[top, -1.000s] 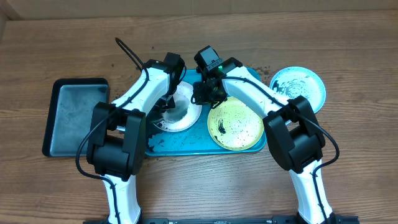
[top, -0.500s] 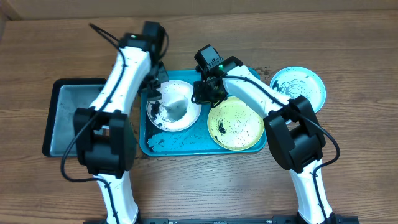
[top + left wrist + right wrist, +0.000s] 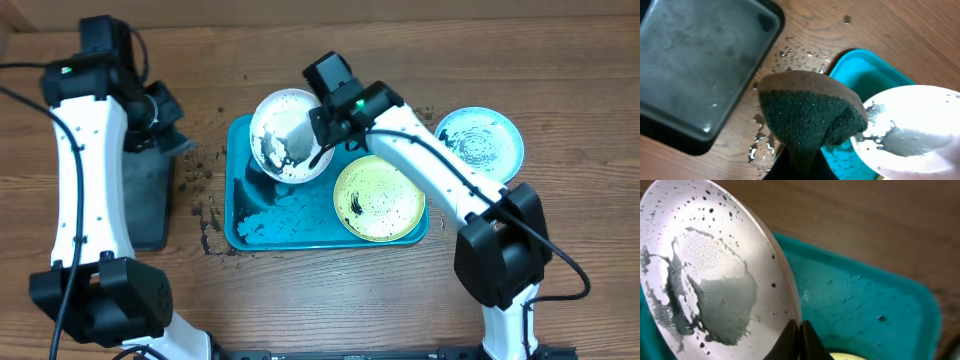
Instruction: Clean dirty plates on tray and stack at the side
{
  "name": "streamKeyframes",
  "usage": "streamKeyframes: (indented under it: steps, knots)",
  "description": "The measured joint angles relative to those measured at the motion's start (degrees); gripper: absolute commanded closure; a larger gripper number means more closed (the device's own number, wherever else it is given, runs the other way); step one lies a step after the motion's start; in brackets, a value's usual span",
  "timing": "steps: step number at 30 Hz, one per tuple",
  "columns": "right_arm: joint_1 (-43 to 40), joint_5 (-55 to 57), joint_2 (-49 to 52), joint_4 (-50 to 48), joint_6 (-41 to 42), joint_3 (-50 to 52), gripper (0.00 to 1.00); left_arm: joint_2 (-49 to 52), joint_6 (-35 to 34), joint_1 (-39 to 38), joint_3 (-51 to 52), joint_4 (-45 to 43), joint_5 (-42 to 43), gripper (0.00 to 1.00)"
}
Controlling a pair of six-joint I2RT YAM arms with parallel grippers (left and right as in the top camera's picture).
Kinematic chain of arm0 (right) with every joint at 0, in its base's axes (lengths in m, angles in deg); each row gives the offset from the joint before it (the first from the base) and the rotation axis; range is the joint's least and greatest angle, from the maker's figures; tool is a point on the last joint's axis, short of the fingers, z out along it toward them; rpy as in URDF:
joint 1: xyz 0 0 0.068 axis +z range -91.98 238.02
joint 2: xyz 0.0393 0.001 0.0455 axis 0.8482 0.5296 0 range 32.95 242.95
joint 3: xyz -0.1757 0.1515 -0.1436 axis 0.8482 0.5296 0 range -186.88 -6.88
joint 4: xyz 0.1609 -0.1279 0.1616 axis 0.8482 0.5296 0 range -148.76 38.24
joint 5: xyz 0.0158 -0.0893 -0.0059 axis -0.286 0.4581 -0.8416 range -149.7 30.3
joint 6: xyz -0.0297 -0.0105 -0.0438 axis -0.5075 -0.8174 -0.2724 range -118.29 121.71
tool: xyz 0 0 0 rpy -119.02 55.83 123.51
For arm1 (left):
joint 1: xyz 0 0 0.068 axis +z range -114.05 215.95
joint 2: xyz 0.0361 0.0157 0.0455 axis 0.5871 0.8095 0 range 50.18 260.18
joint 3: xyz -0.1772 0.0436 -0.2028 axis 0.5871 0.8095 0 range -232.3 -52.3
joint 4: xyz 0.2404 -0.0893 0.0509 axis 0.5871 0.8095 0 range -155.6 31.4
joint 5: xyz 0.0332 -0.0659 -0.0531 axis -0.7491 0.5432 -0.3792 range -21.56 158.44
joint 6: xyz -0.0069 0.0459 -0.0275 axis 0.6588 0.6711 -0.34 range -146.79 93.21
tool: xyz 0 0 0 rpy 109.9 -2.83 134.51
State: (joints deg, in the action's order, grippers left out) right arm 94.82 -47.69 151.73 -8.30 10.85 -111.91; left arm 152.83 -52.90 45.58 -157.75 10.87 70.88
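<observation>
My right gripper [image 3: 322, 128] is shut on the rim of the white-rimmed plate [image 3: 288, 135] and holds it tilted above the teal-blue tray [image 3: 290, 215]. The plate is smeared and speckled with dirt, as the right wrist view [image 3: 710, 280] shows. My left gripper [image 3: 160, 128] is shut on a dark green sponge [image 3: 807, 112] above the table between the tray and the black tray. The lime green plate [image 3: 377, 198] lies on the tray's right half. The light teal plate [image 3: 482, 142] lies on the table to the right of the tray.
A black-rimmed grey tray [image 3: 135, 195] lies at the left; it also shows in the left wrist view [image 3: 695, 60]. Water drops and dirt specks [image 3: 205, 185] lie on the wood between the two trays.
My left arm has swung left off the tray with the sponge, toward the black tray. My right gripper has lifted and tilted the white plate up from the tray.
</observation>
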Motion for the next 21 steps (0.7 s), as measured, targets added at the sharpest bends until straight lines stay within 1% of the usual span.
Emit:
streamKeyframes:
  steps: [2, 8, 10, 13, 17, 21]
  knots:
    - [1.92, 4.37, -0.57, -0.72, -2.45, 0.00, 0.96, 0.09, 0.24, 0.35, 0.02, 0.20, 0.13, 0.96]
    - [9.73, 23.67, -0.76, -5.86, -11.50, 0.00, 0.96, 0.11, 0.68, 0.33, 0.02, 0.00, 0.59, 0.96]
    - [12.55, 30.40, -0.76, -8.79, -15.80, -0.02, 0.96, 0.11, 0.81, 0.33, 0.02, 0.00, 0.59, 0.96]
    - [15.54, 37.20, -0.76, -12.20, -22.27, -0.02, 0.96, 0.11, 0.83, 0.33, 0.02, 0.00, 0.57, 0.96]
    - [17.25, 43.63, -0.76, -15.37, -29.29, -0.04, 0.96, 0.11, 0.79, 0.33, 0.02, 0.02, 0.57, 0.96]
    - [17.16, 47.12, -0.76, -15.28, -32.94, -0.04, 0.96, 0.11, 0.79, 0.22, 0.02, 0.00, 0.57, 0.96]
